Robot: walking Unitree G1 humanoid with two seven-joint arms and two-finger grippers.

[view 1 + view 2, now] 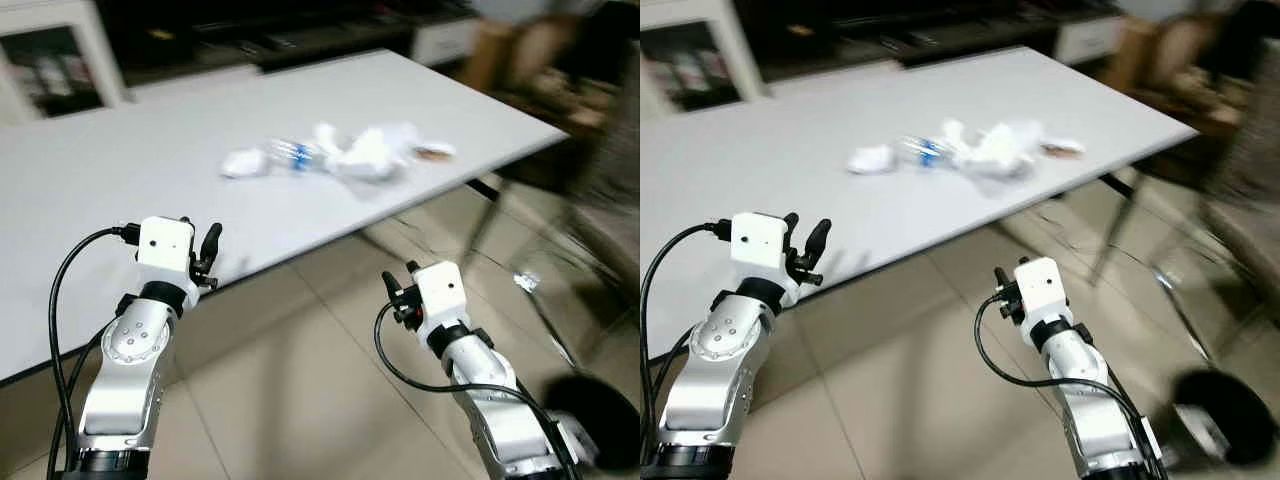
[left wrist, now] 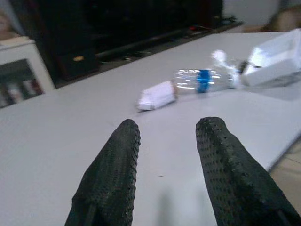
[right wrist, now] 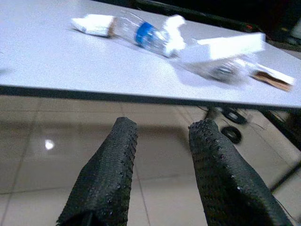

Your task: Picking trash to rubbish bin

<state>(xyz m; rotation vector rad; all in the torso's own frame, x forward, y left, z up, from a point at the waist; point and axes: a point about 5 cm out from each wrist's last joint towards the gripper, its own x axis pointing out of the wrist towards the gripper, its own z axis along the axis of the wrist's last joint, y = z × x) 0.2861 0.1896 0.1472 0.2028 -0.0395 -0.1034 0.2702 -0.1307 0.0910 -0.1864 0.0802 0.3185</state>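
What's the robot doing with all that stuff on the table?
It is facing a white table with a small heap of trash on it: a clear plastic bottle with a blue band, a crumpled white wrapper beside it, and more white packaging. Nothing is picked up yet. The left gripper is open, raised over the near edge of the table and pointing at the trash. The right gripper is open too, lower down over the floor. A dark rubbish bin stands on the floor to the robot's right.

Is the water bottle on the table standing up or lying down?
Lying down. The clear bottle rests on its side on the white table, among crumpled white trash.
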